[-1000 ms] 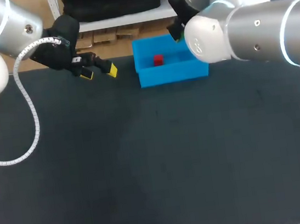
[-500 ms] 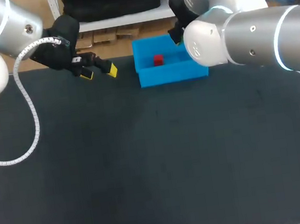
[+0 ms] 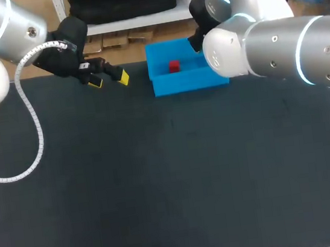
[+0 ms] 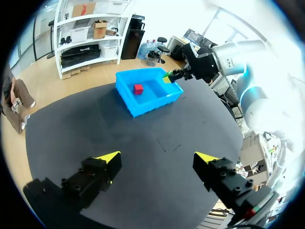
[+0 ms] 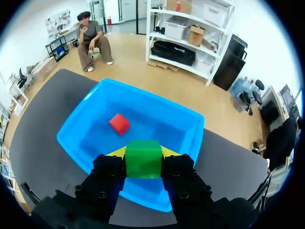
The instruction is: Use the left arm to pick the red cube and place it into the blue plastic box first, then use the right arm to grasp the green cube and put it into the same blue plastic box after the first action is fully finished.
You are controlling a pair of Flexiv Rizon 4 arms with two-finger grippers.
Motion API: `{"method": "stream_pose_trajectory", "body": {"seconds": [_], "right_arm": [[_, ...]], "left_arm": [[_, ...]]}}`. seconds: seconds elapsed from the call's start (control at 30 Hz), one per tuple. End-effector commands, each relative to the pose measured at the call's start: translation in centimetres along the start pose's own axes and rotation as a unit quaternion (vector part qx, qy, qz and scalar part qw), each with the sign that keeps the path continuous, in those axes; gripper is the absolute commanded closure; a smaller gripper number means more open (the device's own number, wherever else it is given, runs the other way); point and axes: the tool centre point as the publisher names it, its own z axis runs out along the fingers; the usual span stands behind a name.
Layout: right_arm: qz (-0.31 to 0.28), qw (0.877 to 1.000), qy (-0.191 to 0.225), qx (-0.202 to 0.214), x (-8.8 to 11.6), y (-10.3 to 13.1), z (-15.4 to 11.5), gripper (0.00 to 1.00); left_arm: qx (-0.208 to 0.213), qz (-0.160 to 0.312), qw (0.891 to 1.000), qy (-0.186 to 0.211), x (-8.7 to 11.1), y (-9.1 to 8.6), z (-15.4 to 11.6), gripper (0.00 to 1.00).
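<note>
Second step: the small red cube (image 3: 174, 66) lies in the blue plastic box (image 3: 190, 81) at the tabletop's far edge, while the right gripper (image 5: 143, 152), clamping the small green cube (image 5: 143, 161) over its edge, should probably ease inward and open.

The surface (image 3: 162, 191) was a dark charcoal, matte sheet that filled most of the head view, from its far edge at 12 o'clock down to 6 o'clock. Its left border ran slantwise at about 9 o'clock. A few faint, dark scuff marks (image 3: 173, 124) showed near its centre. The left wrist view caught them too, as thin darker lines on the dark sheet.
</note>
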Motion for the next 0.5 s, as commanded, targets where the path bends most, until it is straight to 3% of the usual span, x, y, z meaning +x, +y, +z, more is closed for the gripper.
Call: {"method": "stream_pose_trajectory", "body": {"seconds": [0.03,0.07,0.5], "right_arm": [[0.002,1.0,0.001,0.002,-0.07,-0.15,0.11,0.56],[0.005,1.0,0.0,0.004,-0.05,-0.21,0.13,0.0],[0.012,1.0,-0.001,0.008,0.16,-0.35,-0.11,0.0]], "left_arm": [[0.002,0.001,1.0,-0.002,0.14,0.08,-0.02,0.0],[0.002,0.001,1.0,-0.002,0.14,0.08,-0.02,0.0],[0.002,0.001,1.0,-0.002,0.14,0.08,-0.02,0.0]]}}
